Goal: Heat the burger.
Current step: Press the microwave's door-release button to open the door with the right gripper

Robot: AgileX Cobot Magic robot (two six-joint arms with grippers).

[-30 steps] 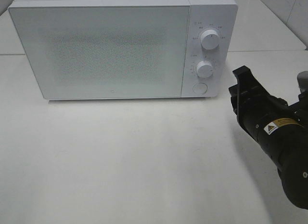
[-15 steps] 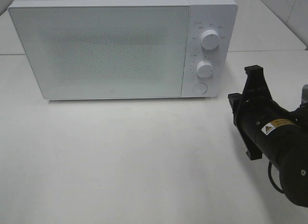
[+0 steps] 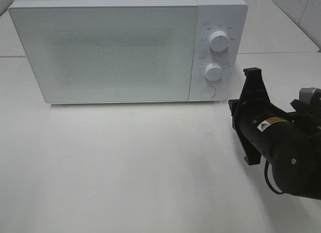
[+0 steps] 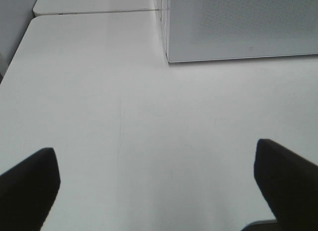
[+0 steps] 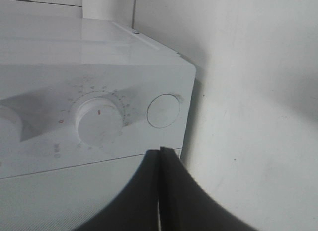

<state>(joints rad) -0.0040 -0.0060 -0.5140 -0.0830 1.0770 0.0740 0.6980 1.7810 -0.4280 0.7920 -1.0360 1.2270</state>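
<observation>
burger: nowhere in our sight. It is not on the table [image 3: 125, 158] and not in either wrist view. The microwave [image 3: 105, 52] has its door [image 3: 103, 95] closed, and the speckled front hides the inside, so we cannot tell if it sits in there.
right claw [image 3: 252, 72]: fingers pressed together into one dark blade, pinching nothing. The tip points at the control panel, near the round button [image 3: 207, 91] under the lower knob [image 3: 213, 72], apart from both.
left claw [image 4: 155, 156]: spread wide and empty, hanging over bare table in front of one lower corner of the microwave.
step in hand: we judge the closed tip is lining up to press that round button, probably the door release.
how the burger will handle: by our guess light, soft and stacked, so layers can slide, and a glossy bun may slip.
where to take hold: low on the sides, jaws spanning both bun halves, with a gentle squeeze.
risk: too firm a pinch crushes the bun, and a tilt sheds the filling.
</observation>
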